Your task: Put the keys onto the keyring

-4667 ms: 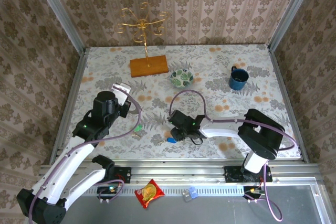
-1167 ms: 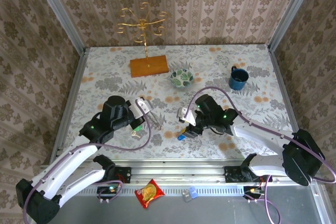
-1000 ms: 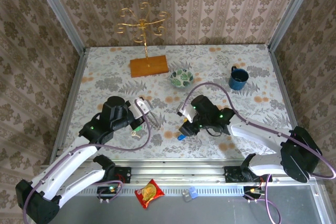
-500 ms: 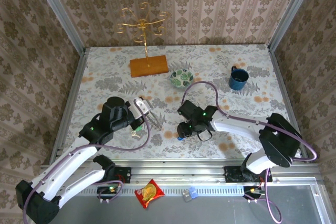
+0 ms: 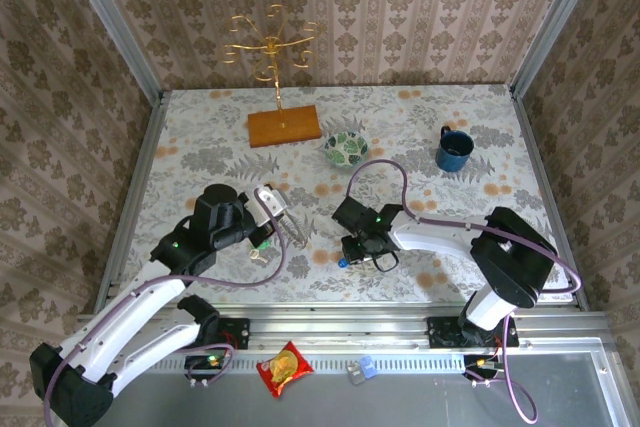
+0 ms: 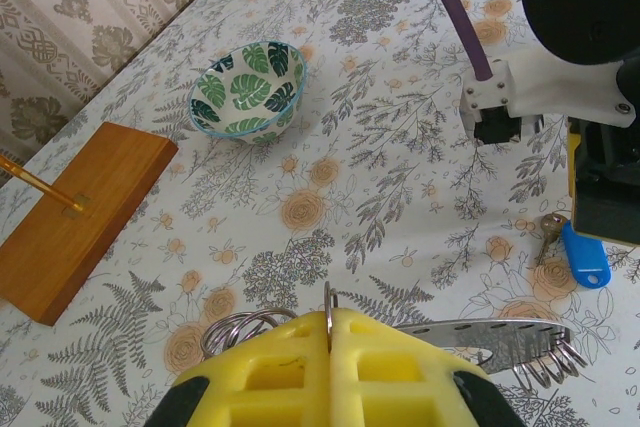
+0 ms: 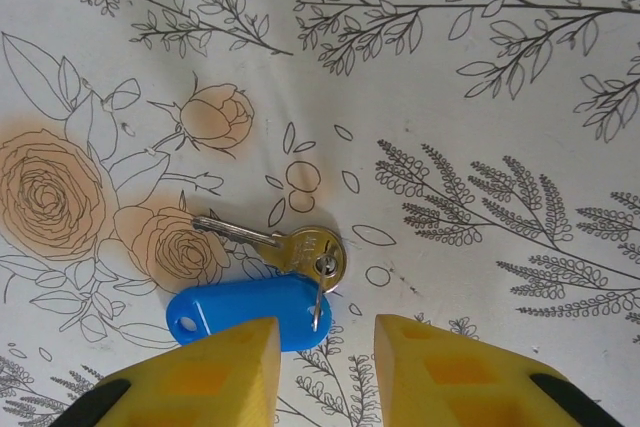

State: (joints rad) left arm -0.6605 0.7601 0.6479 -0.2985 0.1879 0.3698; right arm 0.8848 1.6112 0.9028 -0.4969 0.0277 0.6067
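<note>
A brass key with a blue plastic tag lies flat on the flowered cloth. A small split ring stands up from its head. My right gripper is open and low over it, one yellow finger on each side of that ring. From above, the blue key sits just under the right gripper. My left gripper is shut on a thin wire loop of the keyring, with more loops to its left and a flat metal strip to its right. The green key lies beside the left gripper.
The patterned bowl and a blue mug stand further back. A gold hook stand rises from a wooden base at the back left. A snack packet lies on the front rail. The right arm's wrist is near the keyring.
The right gripper has shifted slightly rightward, low over the blue key, and its fingers have narrowed. The left arm and the keyring have moved to the right.
</note>
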